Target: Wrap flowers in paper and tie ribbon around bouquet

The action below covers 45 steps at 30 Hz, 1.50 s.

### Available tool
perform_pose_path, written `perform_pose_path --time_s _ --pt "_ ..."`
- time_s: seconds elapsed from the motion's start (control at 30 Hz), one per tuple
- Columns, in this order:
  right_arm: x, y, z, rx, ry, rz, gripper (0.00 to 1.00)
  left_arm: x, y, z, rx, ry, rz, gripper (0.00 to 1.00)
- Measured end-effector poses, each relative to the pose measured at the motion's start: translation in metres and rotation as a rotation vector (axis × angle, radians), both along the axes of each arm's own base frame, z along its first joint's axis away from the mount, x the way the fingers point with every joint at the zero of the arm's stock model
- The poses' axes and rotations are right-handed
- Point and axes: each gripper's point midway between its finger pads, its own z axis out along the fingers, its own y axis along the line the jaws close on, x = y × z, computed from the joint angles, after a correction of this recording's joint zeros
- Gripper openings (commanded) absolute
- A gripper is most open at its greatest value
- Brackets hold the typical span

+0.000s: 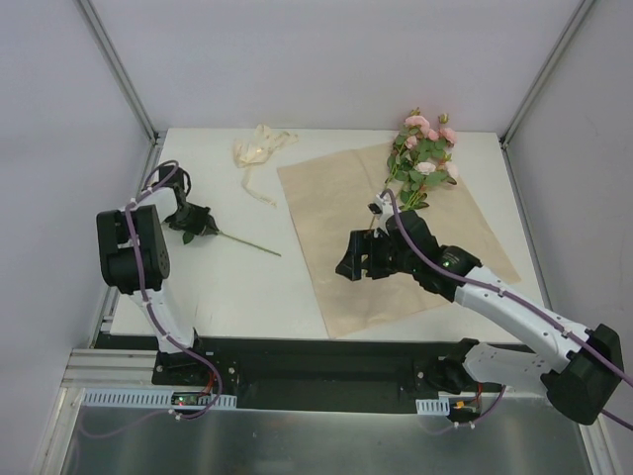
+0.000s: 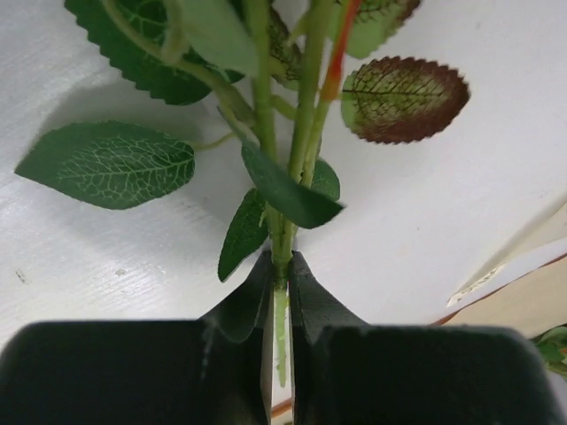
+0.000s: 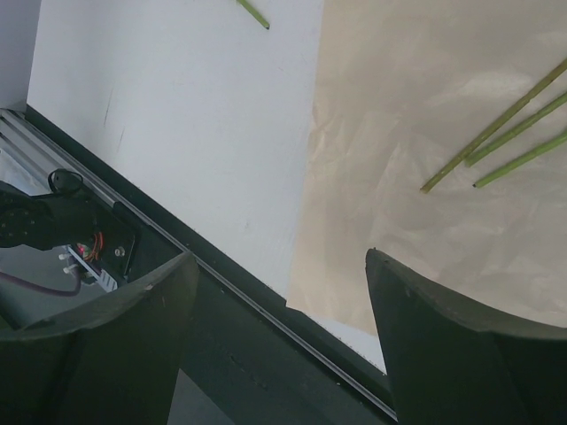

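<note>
A bunch of pink flowers point(image 1: 425, 148) lies on the far right corner of the tan paper point(image 1: 396, 233), with its green stems point(image 3: 496, 133) pointing down the sheet. One more leafy flower stem point(image 2: 281, 221) lies on the white table to the left of the paper. My left gripper point(image 2: 281, 258) is shut on it among its leaves, and in the top view the left gripper point(image 1: 198, 226) is low over the table with the thin stem point(image 1: 252, 244) trailing right. My right gripper point(image 1: 361, 259) hovers open over the paper's near left part, and nothing shows between the right gripper's point(image 3: 280, 255) fingers. The cream ribbon point(image 1: 259, 150) lies bunched at the far edge.
The white table point(image 1: 247, 287) ends at a black rail point(image 3: 230, 301) along its near edge, close under the right gripper. Grey walls and metal frame posts point(image 1: 119, 69) enclose the table at the back and sides. A corner of the paper point(image 2: 532, 305) shows beside the left gripper.
</note>
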Motion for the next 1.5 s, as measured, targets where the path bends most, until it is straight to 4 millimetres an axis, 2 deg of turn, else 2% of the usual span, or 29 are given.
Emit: perform_pose_path --time_s 0.13,0.23,0.3,0.4,0.43,0.47,0.53,0.6,0.67,0.77,0.87,0.97,1.0,1.1,1.17,1.27,1.33,1.37,1.4,1.5 --pt "0.0 0.003 -0.01 -0.02 0.024 0.014 0.86 0.0 -0.01 0.003 0.014 -0.027 -0.05 0.0" --pt "-0.001 0.009 -0.021 -0.037 0.049 0.05 0.86 -0.015 -0.038 0.019 0.004 -0.08 -0.156 0.0" --pt "-0.003 0.013 -0.028 -0.049 0.069 0.083 0.87 -0.026 -0.066 0.04 0.006 -0.144 -0.263 0.0" --pt "-0.003 0.025 -0.033 -0.051 0.101 0.138 0.86 -0.05 -0.137 0.093 -0.018 -0.348 -0.502 0.0" --pt "-0.003 0.029 -0.033 -0.045 0.106 0.152 0.86 -0.06 -0.155 0.107 -0.033 -0.411 -0.558 0.0" --pt "-0.002 0.034 -0.032 -0.033 0.11 0.165 0.86 -0.077 -0.18 0.122 -0.055 -0.488 -0.638 0.0" --pt "-0.001 0.043 -0.031 -0.008 0.119 0.188 0.85 -0.113 -0.216 0.144 -0.095 -0.585 -0.759 0.0" --pt "-0.001 0.051 -0.032 0.02 0.132 0.202 0.84 -0.139 -0.241 0.155 -0.14 -0.64 -0.836 0.0" --pt "0.0 0.057 -0.032 0.043 0.14 0.2 0.8 -0.153 -0.256 0.153 -0.167 -0.645 -0.876 0.0" --pt "0.003 0.063 -0.028 0.08 0.133 0.193 0.73 -0.16 -0.27 0.139 -0.179 -0.601 -0.9 0.0" --pt "0.003 0.065 -0.029 0.105 0.135 0.184 0.62 -0.162 -0.278 0.127 -0.184 -0.568 -0.914 0.0" --pt "-0.002 0.062 -0.036 0.111 0.154 0.175 0.44 -0.161 -0.282 0.12 -0.187 -0.549 -0.914 0.0" --pt "-0.003 0.062 -0.038 0.113 0.163 0.17 0.29 -0.16 -0.283 0.12 -0.188 -0.547 -0.914 0.0" --pt "-0.003 0.062 -0.039 0.119 0.167 0.158 0.09 -0.157 -0.289 0.125 -0.197 -0.561 -0.921 0.0" --pt "-0.002 0.062 -0.037 0.13 0.165 0.152 0.08 -0.156 -0.292 0.13 -0.204 -0.577 -0.927 0.0" --pt "0.0 0.062 -0.03 0.146 0.15 0.147 0.01 -0.153 -0.295 0.135 -0.211 -0.592 -0.939 0.0" --pt "0.001 0.061 -0.03 0.149 0.152 0.141 0.08 -0.152 -0.297 0.136 -0.21 -0.599 -0.951 0.0" --pt "0.002 0.061 -0.03 0.149 0.153 0.139 0.15 -0.152 -0.297 0.136 -0.21 -0.599 -0.954 0.0" --pt "0.002 0.061 -0.03 0.148 0.154 0.139 0.27 -0.152 -0.298 0.136 -0.213 -0.598 -0.96 0.0" --pt "0.002 0.061 -0.031 0.145 0.15 0.14 0.28 -0.155 -0.303 0.139 -0.248 -0.599 -0.982 0.0"
